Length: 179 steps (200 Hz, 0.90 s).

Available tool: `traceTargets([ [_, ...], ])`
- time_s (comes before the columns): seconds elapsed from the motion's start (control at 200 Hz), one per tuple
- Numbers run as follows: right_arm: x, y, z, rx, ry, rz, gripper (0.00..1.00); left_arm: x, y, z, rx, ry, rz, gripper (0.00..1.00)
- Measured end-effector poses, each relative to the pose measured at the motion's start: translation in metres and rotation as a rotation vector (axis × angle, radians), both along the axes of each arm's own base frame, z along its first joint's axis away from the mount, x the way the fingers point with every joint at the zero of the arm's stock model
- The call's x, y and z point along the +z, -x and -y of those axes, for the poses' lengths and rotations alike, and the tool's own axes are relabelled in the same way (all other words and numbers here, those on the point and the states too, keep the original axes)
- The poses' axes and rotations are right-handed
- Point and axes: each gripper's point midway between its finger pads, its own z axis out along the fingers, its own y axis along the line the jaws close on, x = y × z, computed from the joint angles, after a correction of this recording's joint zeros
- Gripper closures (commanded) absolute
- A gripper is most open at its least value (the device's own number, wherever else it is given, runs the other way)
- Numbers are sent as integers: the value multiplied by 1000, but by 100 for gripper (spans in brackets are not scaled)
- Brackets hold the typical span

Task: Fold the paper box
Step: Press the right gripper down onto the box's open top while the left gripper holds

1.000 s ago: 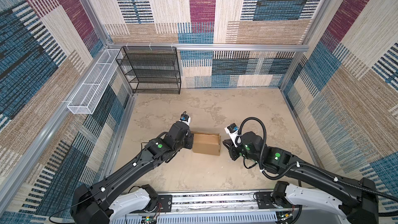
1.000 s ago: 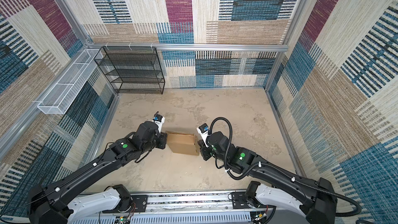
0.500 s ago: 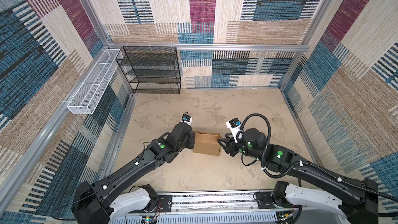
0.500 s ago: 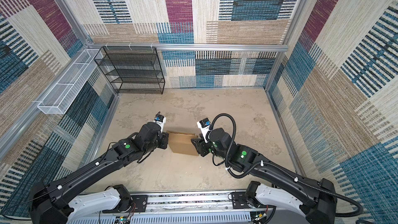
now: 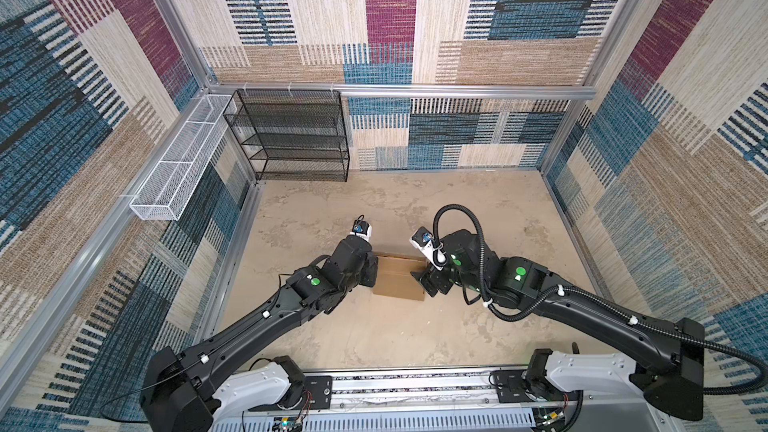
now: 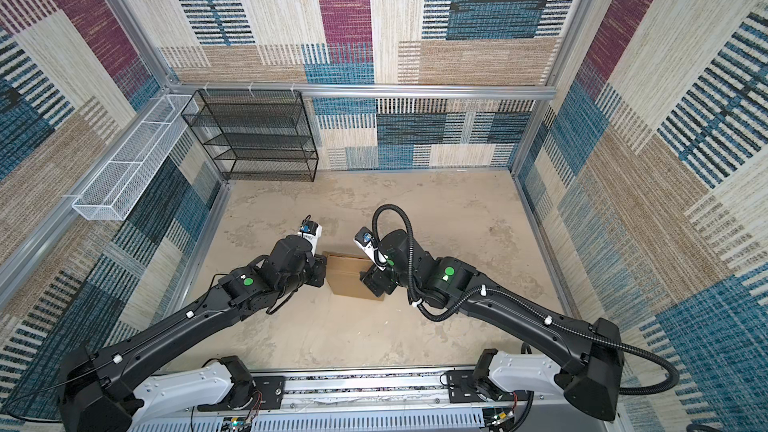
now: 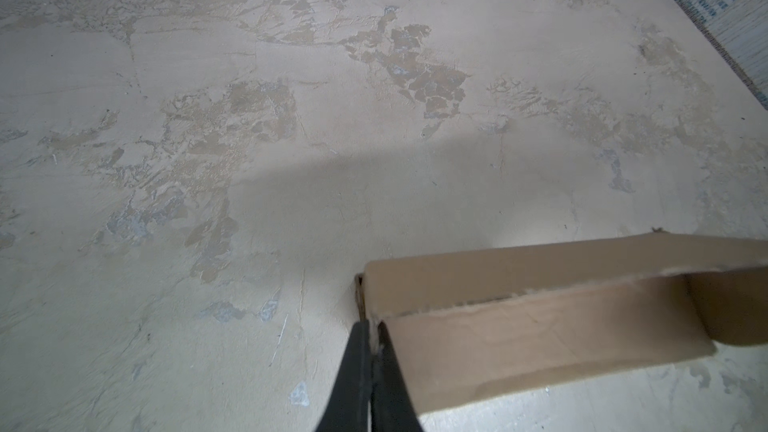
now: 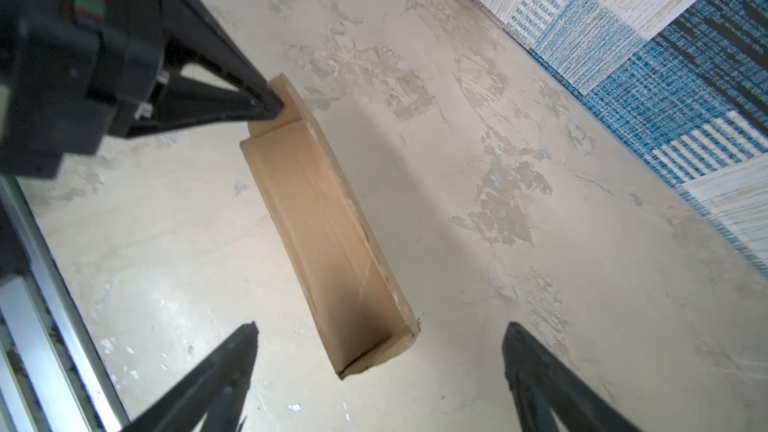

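Observation:
The paper box (image 5: 398, 282) (image 6: 347, 278) is a folded brown cardboard piece lying on the beige floor between my two arms. My left gripper (image 5: 372, 272) (image 6: 322, 270) (image 7: 372, 328) is shut, pinching a thin cardboard edge at the box's left corner (image 7: 540, 326). The right wrist view shows the left gripper (image 8: 272, 108) at the far end of the box (image 8: 316, 209). My right gripper (image 5: 422, 280) (image 6: 370, 278) (image 8: 380, 330) stands open at the box's right end, its fingers (image 8: 245, 338) wide on either side and apart from the cardboard.
A black mesh shelf rack (image 5: 291, 139) stands against the back wall at the left. A white wire basket (image 5: 178, 160) hangs on the left wall rail. Patterned walls enclose the floor (image 5: 478, 218), and the arms' base rail (image 5: 395, 384) runs along the front.
My right gripper has opened wide and moved in to the box's right end. My left gripper has stayed shut on the box's left corner.

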Motion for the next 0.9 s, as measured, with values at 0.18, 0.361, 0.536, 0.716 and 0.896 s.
traceTargets([
  [0.18,-6,2,6,49,96,65,0,0,0,0,0,-1,-1,100],
  [0.361,-11,5,0,105,174,125,0,0,1,-1,0,1,1,100],
  [0.536,-28,0,-9,140,305,175,0,0,1,-1,-1,8,8,100],
  [0.716,-26,-7,-13,141,359,243,0,-1,1,0,-3,13,11,100],
  [0.896,-27,-12,-19,144,391,302,0,-1,-1,2,-3,16,13,100],
])
